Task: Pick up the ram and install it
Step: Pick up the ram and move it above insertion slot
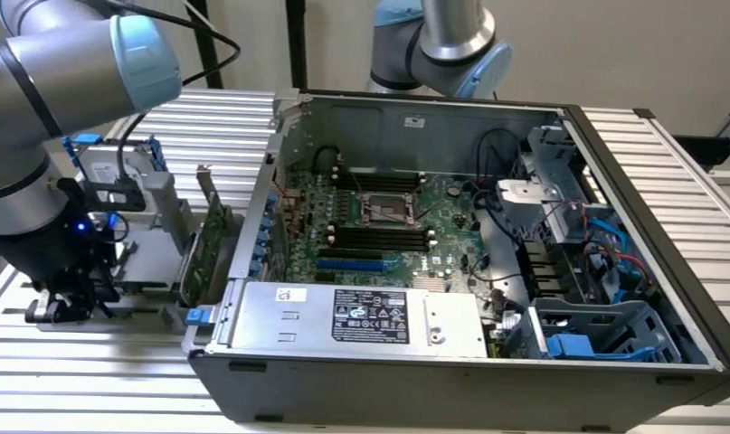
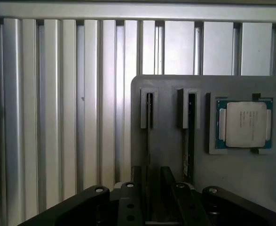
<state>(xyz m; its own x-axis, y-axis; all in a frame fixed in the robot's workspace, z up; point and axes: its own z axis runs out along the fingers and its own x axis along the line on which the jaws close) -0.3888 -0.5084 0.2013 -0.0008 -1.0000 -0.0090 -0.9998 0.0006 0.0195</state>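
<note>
Ram (image 2: 148,141) edge-on in grey tray (image 2: 168,94) slot, near end hidden between parted jaws; nothing clamped, touch unclear.

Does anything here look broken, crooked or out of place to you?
Nothing stands out. The computer case lies open on its side, apparently on purpose, with its motherboard tidy. On the grey holder, the ram stands straight in its slot and the processor chip sits square.

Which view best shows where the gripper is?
The exterior view: the gripper hangs low beside the computer case, at the exterior view's left. The wrist view shows its black body close over the grey holder.
</note>
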